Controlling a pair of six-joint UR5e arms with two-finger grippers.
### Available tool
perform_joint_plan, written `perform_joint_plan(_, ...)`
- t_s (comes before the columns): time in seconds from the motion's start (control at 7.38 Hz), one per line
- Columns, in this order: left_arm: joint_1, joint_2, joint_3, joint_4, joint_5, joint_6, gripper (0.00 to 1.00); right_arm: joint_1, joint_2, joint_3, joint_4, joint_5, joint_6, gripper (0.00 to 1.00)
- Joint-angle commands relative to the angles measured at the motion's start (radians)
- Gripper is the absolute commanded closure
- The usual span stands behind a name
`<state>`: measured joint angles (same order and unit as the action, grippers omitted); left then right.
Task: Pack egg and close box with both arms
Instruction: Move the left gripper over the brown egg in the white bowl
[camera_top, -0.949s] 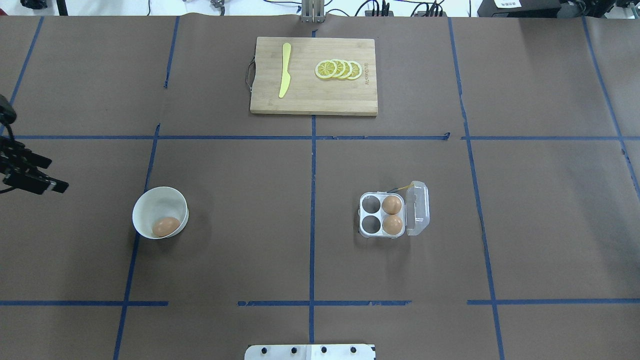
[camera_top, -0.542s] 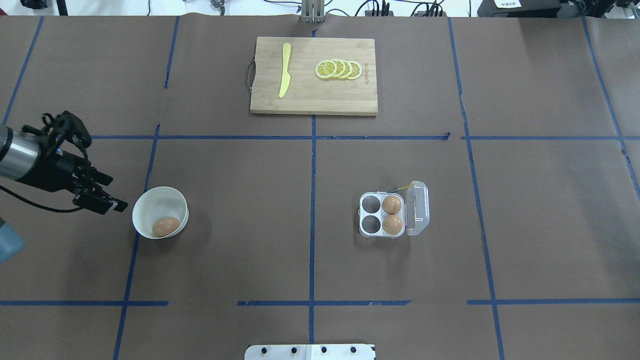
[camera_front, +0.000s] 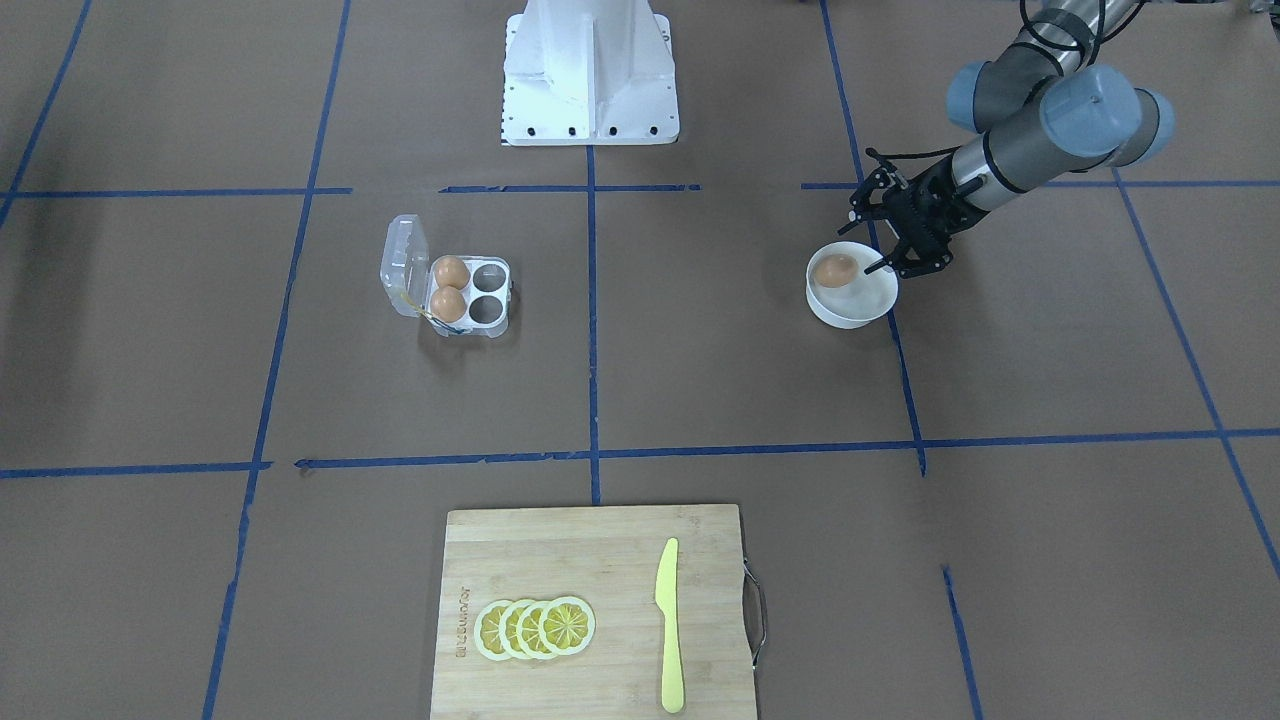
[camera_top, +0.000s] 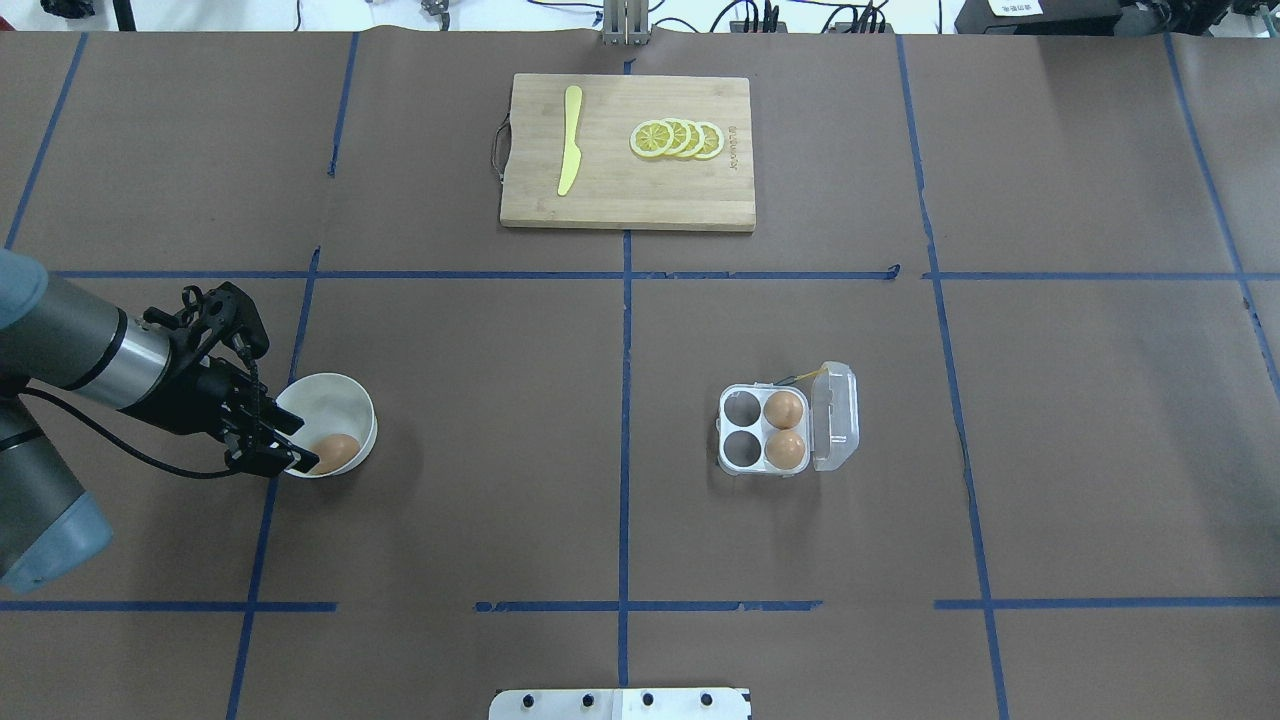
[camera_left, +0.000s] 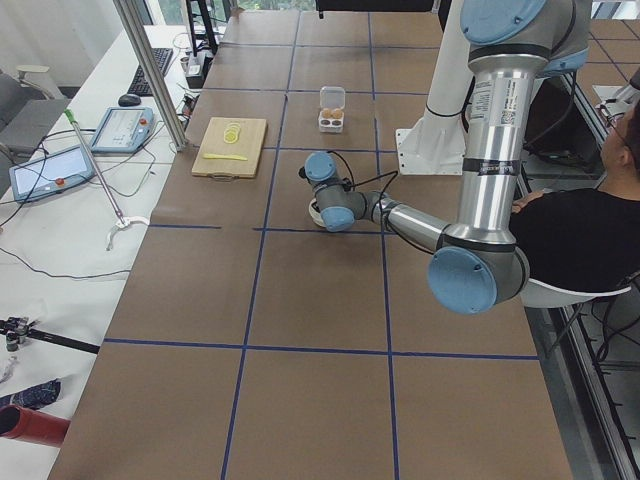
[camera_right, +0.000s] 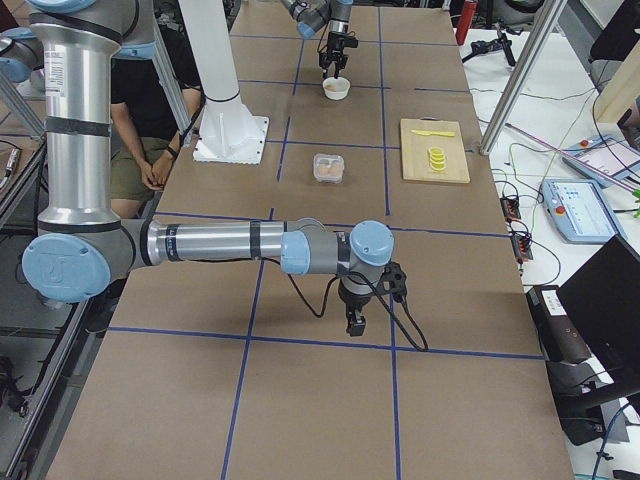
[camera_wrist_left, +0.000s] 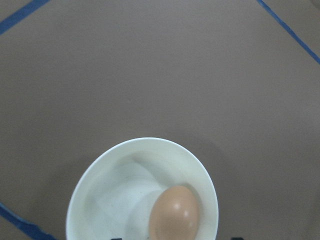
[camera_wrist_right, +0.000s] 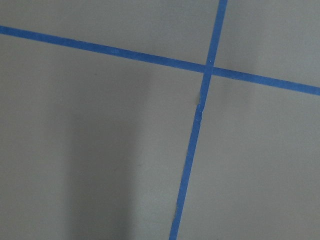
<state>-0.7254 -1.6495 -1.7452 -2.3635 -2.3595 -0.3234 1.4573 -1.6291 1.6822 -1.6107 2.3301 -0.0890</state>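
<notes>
A tan egg (camera_top: 333, 452) lies in a round white bowl (camera_top: 340, 395) at the left; the left wrist view shows the egg (camera_wrist_left: 174, 214) low in the bowl (camera_wrist_left: 100, 170). My left gripper (camera_top: 293, 446) is open at the bowl's left rim, just above it and beside the egg, also in the front view (camera_front: 878, 262). The clear box (camera_top: 742, 431) stands right of centre with its lid (camera_top: 836, 417) open. Two eggs (camera_top: 784, 409) (camera_top: 786, 450) fill its right cells. My right gripper (camera_right: 355, 320) hangs over bare table far right; I cannot tell if it is open.
A wooden cutting board (camera_top: 627, 190) with a yellow knife (camera_top: 569, 140) and lemon slices (camera_top: 677, 138) lies at the far middle. The white pedestal (camera_front: 590, 70) stands at the robot's edge. A seated person (camera_left: 590, 230) is beside the left arm.
My left arm has swung in from the table's left edge to the right and is still moving at the bowl's rim. The egg, bowl and box have not moved.
</notes>
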Motion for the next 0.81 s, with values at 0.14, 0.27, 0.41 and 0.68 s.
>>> perform_joint_plan(0.14,0.023,-0.012,0.01,0.007,0.006,0.058,0.35,0.0,0.0,-0.007,0.0,0.0,-0.002,0.0)
perform_joint_plan(0.27,0.023,-0.013,0.009,0.035,0.008,0.111,0.36,0.0,0.0,-0.009,0.002,0.0,-0.002,0.0)
perform_joint_plan(0.41,0.021,-0.019,0.007,0.064,0.017,0.163,0.36,0.0,0.0,-0.015,0.002,0.0,-0.002,0.0)
perform_joint_plan(0.68,0.021,-0.052,0.003,0.145,0.074,0.213,0.36,0.0,0.0,-0.016,0.002,0.002,-0.002,0.0)
